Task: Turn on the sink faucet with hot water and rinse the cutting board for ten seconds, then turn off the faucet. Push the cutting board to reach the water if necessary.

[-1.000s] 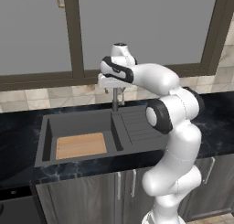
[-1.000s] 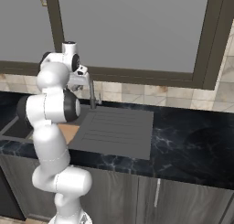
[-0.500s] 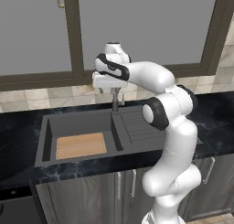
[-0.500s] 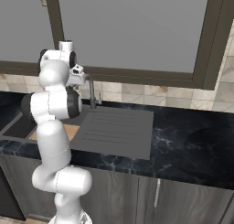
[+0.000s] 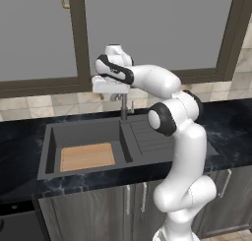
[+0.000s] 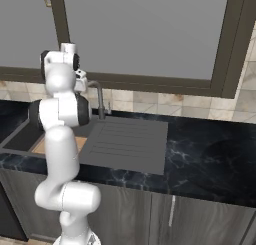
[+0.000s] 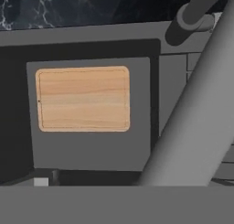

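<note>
From the left base view, the gripper (image 5: pixel 109 87) hangs at the top of the sink faucet (image 5: pixel 124 107), a slim dark grey post; its fingers are hidden under the white hand, spread wide with nothing seen in them. Well below and to their left the cutting board (image 5: pixel 87 156), flat light tan wood with rounded corners, lies on the floor of the sink (image 5: pixel 49 141), a matte dark grey basin with a ribbed drainboard.

From the right base view, the faucet's curved post rises just beside the hand, and a sliver of tan board shows behind the arm.

In the hand view, the board's grooved border and grain show down in the basin, the faucet's smooth grey spout slanting across beside it.
</note>
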